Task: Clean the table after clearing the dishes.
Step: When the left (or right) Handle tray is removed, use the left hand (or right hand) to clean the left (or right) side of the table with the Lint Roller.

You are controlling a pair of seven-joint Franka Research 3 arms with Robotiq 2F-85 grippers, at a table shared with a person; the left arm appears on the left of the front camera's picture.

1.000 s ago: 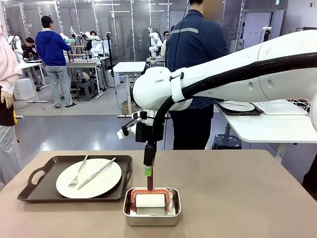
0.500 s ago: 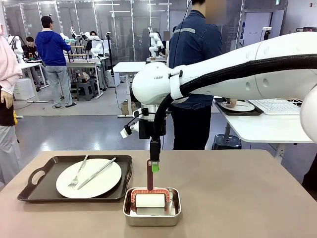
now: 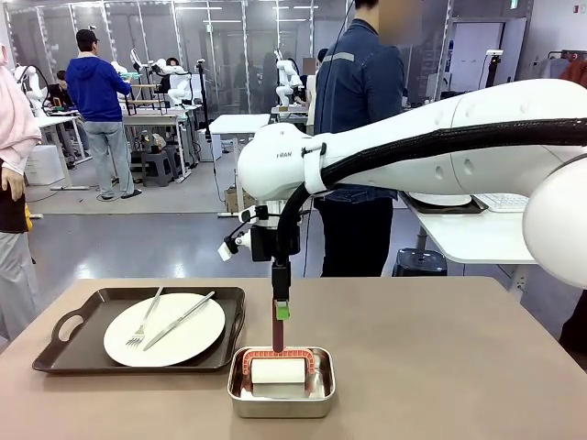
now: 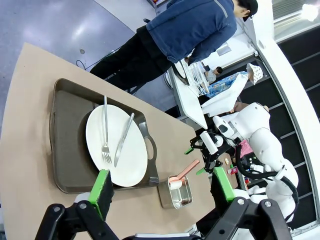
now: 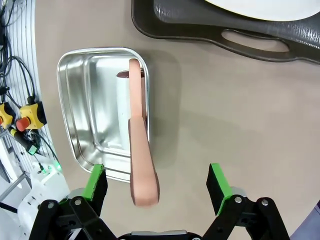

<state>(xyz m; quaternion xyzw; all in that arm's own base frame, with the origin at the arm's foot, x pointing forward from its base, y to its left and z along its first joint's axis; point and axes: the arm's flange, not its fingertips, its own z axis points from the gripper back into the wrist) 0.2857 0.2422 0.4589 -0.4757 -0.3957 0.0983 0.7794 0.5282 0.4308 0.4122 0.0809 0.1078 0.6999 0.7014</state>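
On the brown table (image 3: 440, 367), at its left, lie the dishes: a white plate (image 3: 165, 330) with a fork and knife on a dark handled tray (image 3: 64, 344). My right gripper (image 3: 278, 307) hangs open just above the upright reddish handle (image 3: 277, 335) of a white roller lying in a small steel pan (image 3: 281, 392). Looking along the right wrist, the handle (image 5: 142, 165) rises between the green pads, nearer the left pad (image 5: 95, 182), touching neither. My left gripper (image 4: 162, 185) is open and empty, off to the side of the plate (image 4: 117, 142) and tray (image 4: 65, 140).
A person in a blue jacket (image 3: 362, 92) stands at the far side. A white side table (image 3: 486, 238) with a dark tray stands at the back right. The tray's handle (image 5: 255, 40) lies close beside the pan (image 5: 95, 110).
My right wrist has turned a little over the roller handle, and the arm has sunk slightly. The person has stayed in about the same place. The jaws stay wide.
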